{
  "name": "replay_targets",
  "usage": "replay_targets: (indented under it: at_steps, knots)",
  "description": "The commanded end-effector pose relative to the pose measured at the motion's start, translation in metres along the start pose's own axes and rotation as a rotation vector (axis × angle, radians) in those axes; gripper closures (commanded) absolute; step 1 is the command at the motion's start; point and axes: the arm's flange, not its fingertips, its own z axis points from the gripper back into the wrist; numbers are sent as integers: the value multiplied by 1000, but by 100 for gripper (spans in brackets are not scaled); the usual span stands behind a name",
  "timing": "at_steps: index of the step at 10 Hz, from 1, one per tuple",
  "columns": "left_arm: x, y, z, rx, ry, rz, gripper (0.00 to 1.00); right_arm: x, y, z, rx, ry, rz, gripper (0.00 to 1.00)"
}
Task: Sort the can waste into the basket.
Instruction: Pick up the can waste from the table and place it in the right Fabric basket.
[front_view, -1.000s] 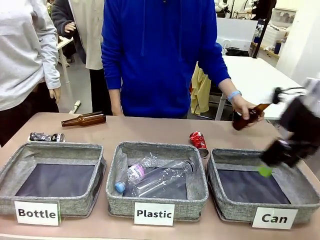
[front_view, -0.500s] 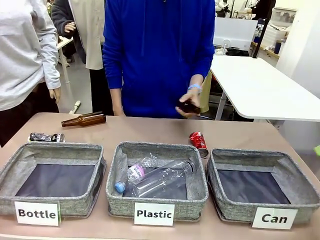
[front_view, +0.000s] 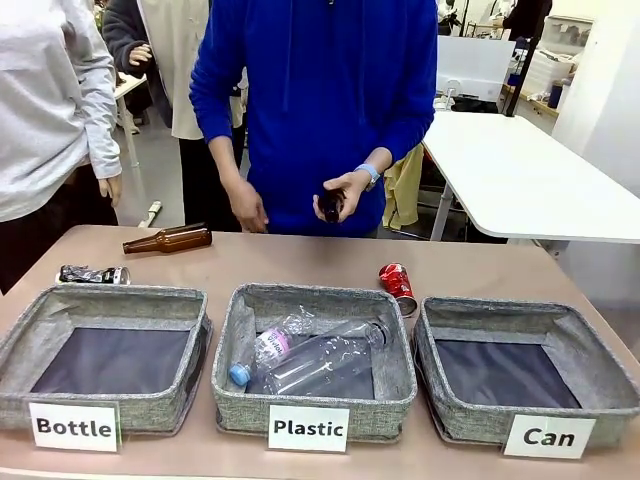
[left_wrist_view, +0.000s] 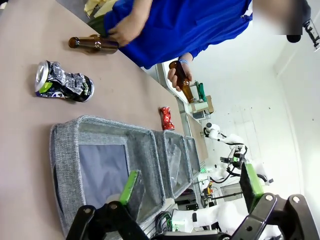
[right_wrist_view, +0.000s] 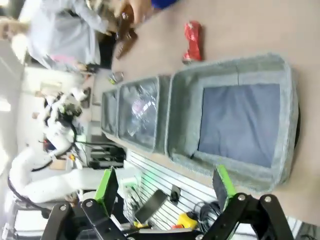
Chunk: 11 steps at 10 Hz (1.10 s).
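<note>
A crushed red can (front_view: 397, 285) lies on the table just behind the gap between the "Plastic" bin and the basket labelled "Can" (front_view: 500, 312). At the far left a crushed black can (front_view: 93, 274) rests behind the "Bottle" bin. My left gripper (left_wrist_view: 192, 185) hangs open and empty clear of the "Bottle" bin (left_wrist_view: 65, 150), with the black can (left_wrist_view: 62, 82) and the red can (left_wrist_view: 166, 118) beyond it. My right gripper (right_wrist_view: 165, 184) is open and empty clear of the Can basket (right_wrist_view: 230, 67), whose dark floor is bare. The red can (right_wrist_view: 192, 41) lies past that basket.
The person in blue holds a brown glass bottle (front_view: 330, 203) at waist height behind the table. Another brown bottle (front_view: 168, 238) lies at the back left. The "Plastic" bin (front_view: 240, 350) holds clear plastic bottles. The "Bottle" bin (front_view: 100, 298) has a bare floor.
My right arm has pulled back out of the front view to the right. The person has carried the brown bottle from the right side to the middle, in front of the body.
</note>
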Motion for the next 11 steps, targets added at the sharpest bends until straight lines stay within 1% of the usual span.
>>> replay_targets:
  at_steps: [1, 3, 4, 5, 6, 7, 8, 10, 11]
  knots:
    - [0, 0, -1, -21, -6, -23, 0, -33, -4, -41, 25, -58, 29, 0]
    - [0, 0, -1, -21, -6, -23, 0, -28, -8, -42, 51, -65, 33, 0]
    - [0, 0, -1, -21, -6, -23, 0, -27, -5, -48, 36, -90, 27, 0]
    - [0, 0, -1, -21, -6, -23, 0, -23, 2, -58, -41, -174, -26, 0]
    - [0, 0, -1, -21, -6, -23, 0, -17, 14, -72, -142, -215, -32, 0]
    - [0, 0, -1, -21, -6, -23, 0, -10, 29, -87, -269, -245, -56, 0]
    - [0, 0, -1, -21, -6, -23, 0, -3, 44, -100, -335, -248, -31, 0]
    - [0, 0, -1, -21, -6, -23, 0, 20, 76, -144, -548, -269, 46, 0]
    - [0, 0, -1, -21, -6, -23, 0, 31, 91, -169, -634, -262, 103, 0]
